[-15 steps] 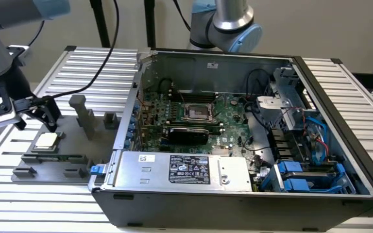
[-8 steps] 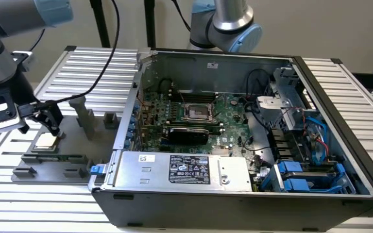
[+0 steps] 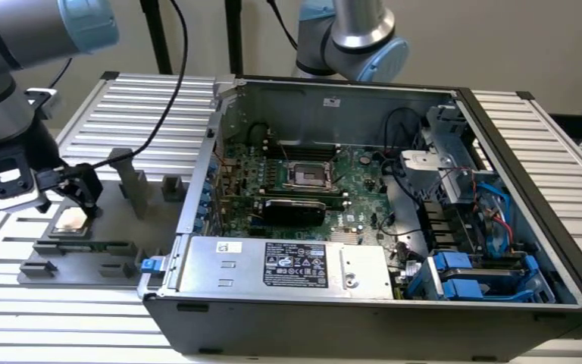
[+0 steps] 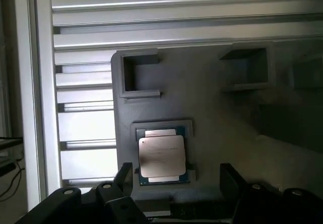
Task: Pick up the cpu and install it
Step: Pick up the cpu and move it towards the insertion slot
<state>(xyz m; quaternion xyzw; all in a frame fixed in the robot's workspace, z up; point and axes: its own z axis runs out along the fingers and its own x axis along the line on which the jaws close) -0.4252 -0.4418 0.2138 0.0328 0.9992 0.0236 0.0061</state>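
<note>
Gripper: jaws wide apart either side of the cpu, nothing held. Seated flat in a recess of the grey holder, outside the case at the exterior view's left, likely for repeatable pickup.

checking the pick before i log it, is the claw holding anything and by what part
Nothing is held. The claw hangs open over the cpu, which lies flat in its grey holder.
</note>
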